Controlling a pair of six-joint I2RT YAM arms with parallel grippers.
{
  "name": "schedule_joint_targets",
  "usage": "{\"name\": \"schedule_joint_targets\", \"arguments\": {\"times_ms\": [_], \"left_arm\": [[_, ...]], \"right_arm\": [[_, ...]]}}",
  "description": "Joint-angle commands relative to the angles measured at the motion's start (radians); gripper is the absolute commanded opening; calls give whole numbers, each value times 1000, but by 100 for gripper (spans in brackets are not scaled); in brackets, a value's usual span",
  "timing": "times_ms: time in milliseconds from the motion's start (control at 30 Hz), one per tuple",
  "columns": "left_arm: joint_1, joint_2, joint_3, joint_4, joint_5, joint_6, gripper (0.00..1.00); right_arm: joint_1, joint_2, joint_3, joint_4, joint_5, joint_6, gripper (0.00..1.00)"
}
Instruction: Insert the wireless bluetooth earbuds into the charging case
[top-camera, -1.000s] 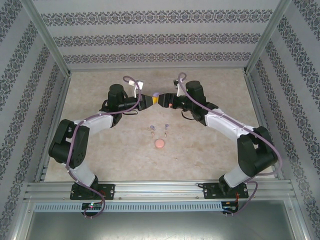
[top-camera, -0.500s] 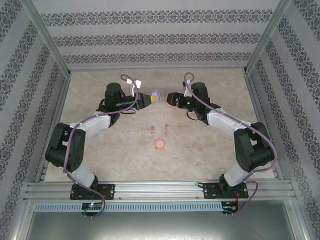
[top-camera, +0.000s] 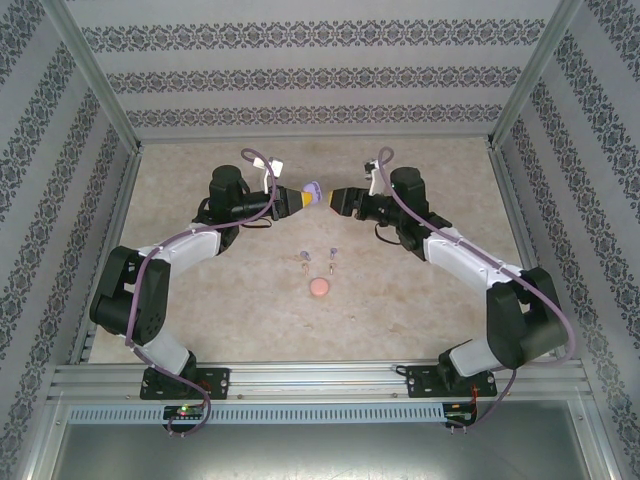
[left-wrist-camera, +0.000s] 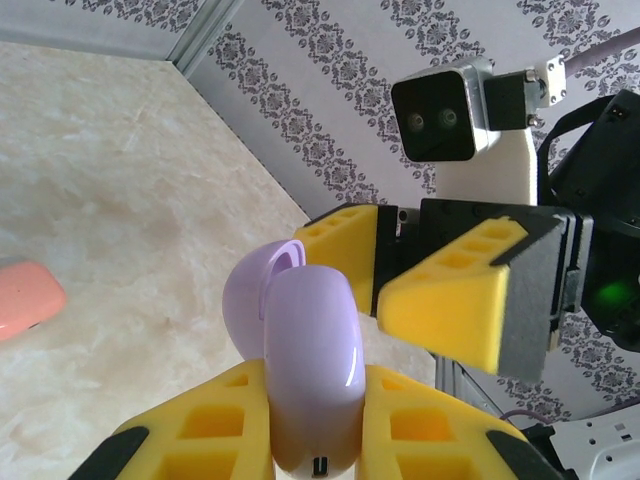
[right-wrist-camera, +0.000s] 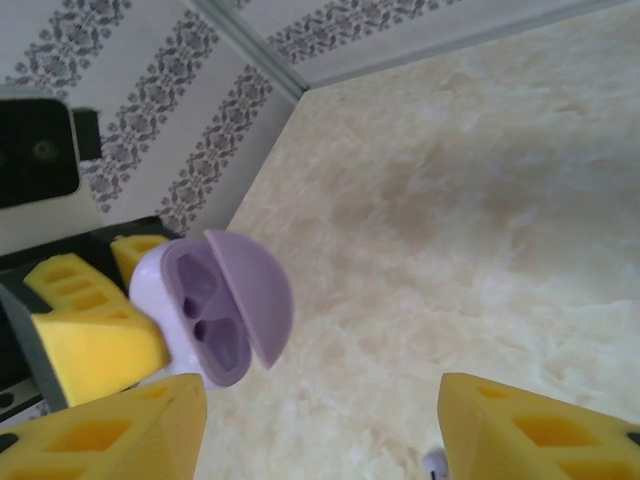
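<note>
Surface: pale marbled tabletop (top-camera: 430, 300), boxed in by wall panels (top-camera: 320, 80) with dark floral stripes.

Left gripper: my left gripper (top-camera: 306, 197) is clamped tight on the purple charging case (top-camera: 313, 188) and holds it clear of the table, toward the far middle. In the left wrist view my yellow fingers (left-wrist-camera: 200, 430) press on both flanks of the case's lower half.

Case in hand: the lid (right-wrist-camera: 255, 290) is swung open and the mouth is turned toward my other arm. Two wells (right-wrist-camera: 205, 305) show inside, both empty.

Right gripper: my right gripper (top-camera: 338, 200) is spread wide with nothing between its pads (right-wrist-camera: 110, 430). It sits level with the case, tips just beside it. I cannot tell whether it is touching.

Earbuds: all are down on the table, nearer my bases than either gripper and well apart from the held case. One purple earbud (top-camera: 305, 258) lies to the left, and a second purple earbud (top-camera: 333, 252) lies near it on the right, the two apart. A coral earbud (top-camera: 329, 268) sits just beside each purple one on the near side. They are too small for me to read which way the stems point.

Other case: a salmon-pink case (top-camera: 319, 288) lies flat on the table, just nearer me than the four buds and roughly between them. I cannot tell whether its lid is open.
</note>
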Motion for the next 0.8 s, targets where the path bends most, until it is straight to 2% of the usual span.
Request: {"name": "schedule_joint_targets", "arguments": {"times_ms": [0,500,767], "left_arm": [[-5,-16,17,43,33,17,0],[-16,-40,24,15,50,31,0],[-21,-40,32,5,58,38,0]], "right_arm": [[21,18,43,24,-32,-27,62],[33,103,100,14,4,-19,48],[36,127,117,30,-4,-4,45]]}}
